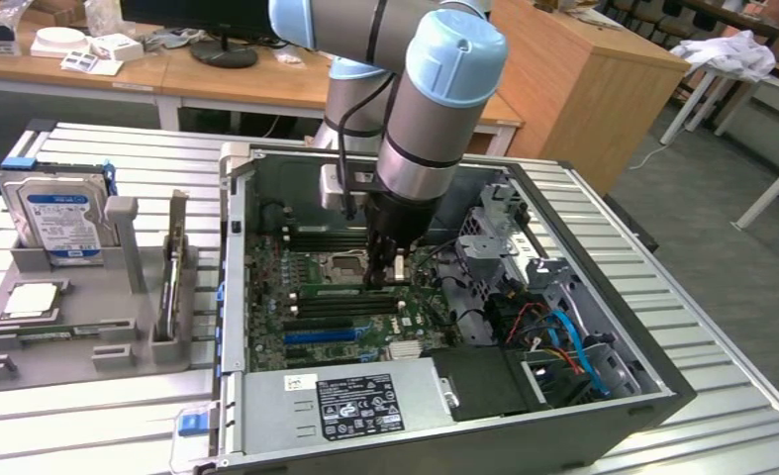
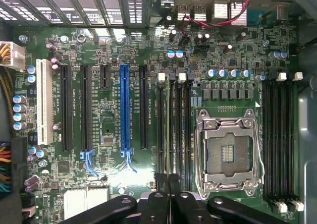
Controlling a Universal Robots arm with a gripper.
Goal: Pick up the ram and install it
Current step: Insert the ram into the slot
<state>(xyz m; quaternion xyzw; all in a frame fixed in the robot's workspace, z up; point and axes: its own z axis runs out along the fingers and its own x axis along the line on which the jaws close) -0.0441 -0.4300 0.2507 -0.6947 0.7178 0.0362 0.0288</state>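
My gripper is pinched shut on the ram, which stands on edge in a slot beside the processor socket, mid-way across the motherboard. Seating step, I judge; it wants straight, even downward pressure until the clips latch.

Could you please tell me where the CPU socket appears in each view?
Exterior view: CPU socket in the middle of the motherboard, on the tool's side toward the exterior view's left.
Wrist view: CPU socket between two banks of black slots.
Shared landmark: the blue slot.
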